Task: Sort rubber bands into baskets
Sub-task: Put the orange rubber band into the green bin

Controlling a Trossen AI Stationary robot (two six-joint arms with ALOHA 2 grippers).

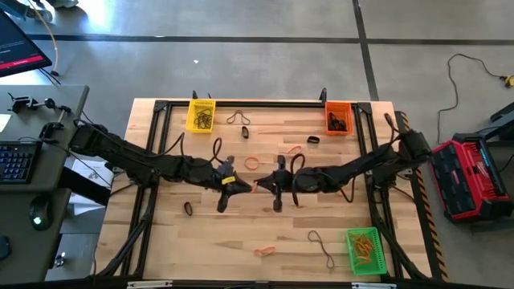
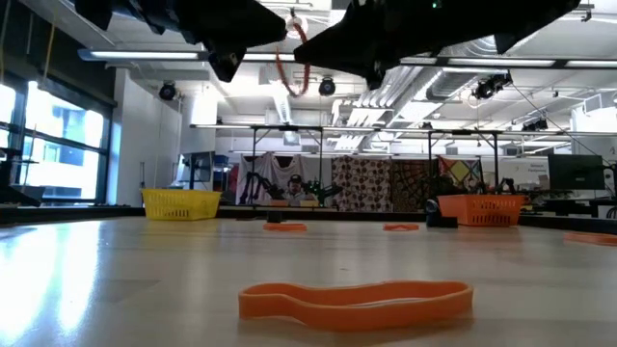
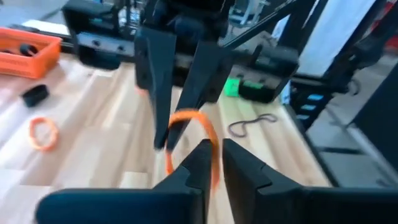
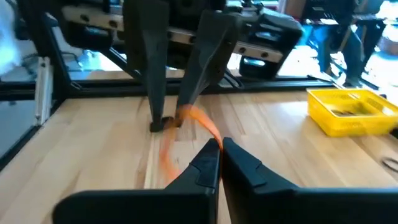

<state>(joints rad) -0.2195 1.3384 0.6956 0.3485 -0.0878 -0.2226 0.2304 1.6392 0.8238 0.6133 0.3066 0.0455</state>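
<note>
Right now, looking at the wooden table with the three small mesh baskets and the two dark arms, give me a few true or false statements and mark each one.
1. The yellow mesh basket is empty. False: dark bands lie in it.
2. An orange rubber band hangs between the left gripper and the right gripper, above the table's middle. True.
3. The green mesh basket holds olive-tan bands. True.
4. The orange mesh basket stands next to the green one. False: they sit at opposite ends of the table's right side.
5. No bands remain on the wooden table. False: several lie loose, such as the flat orange band close to the low camera.
</note>
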